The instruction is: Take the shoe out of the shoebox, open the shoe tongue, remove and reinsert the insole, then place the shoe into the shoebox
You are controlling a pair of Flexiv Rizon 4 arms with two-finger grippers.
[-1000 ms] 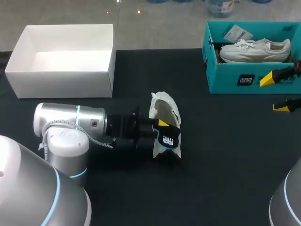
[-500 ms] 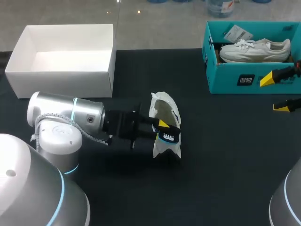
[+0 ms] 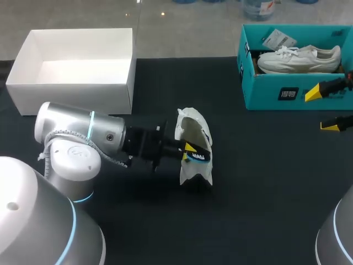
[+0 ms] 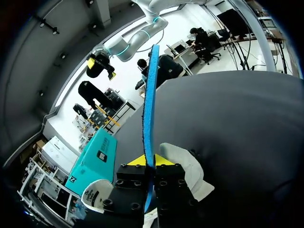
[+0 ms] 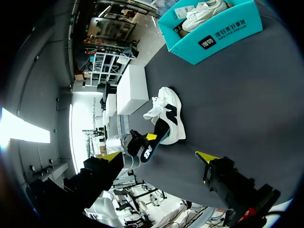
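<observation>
The shoe [image 3: 193,130], white with dark trim, stood near the middle of the dark surface [image 3: 265,182], its opening facing up. The left pincer [image 3: 189,150], reaching in from 9 o'clock, was clenched on the insole [image 3: 198,157] just above the shoe's near end. From overhead only a short dark and blue piece of the insole showed past the yellow tips. In the left wrist view it stood edge-on as a thin blue strip [image 4: 150,95] rising from between the fingers. How much of it lay inside the shoe could not be made out, since the pincer's black body covered that part. The white box [image 3: 71,88] sat at 10 o'clock, open-topped. The teal box [image 3: 265,91] sat at 2 o'clock, cut off by the right edge, with a second shoe [image 3: 300,58] and a paper tag inside. The right pincer [image 3: 322,109] hung at 3 o'clock just in front of the teal box, released, its tips well apart and grasping nothing. Most of its arm lay out of view.
</observation>
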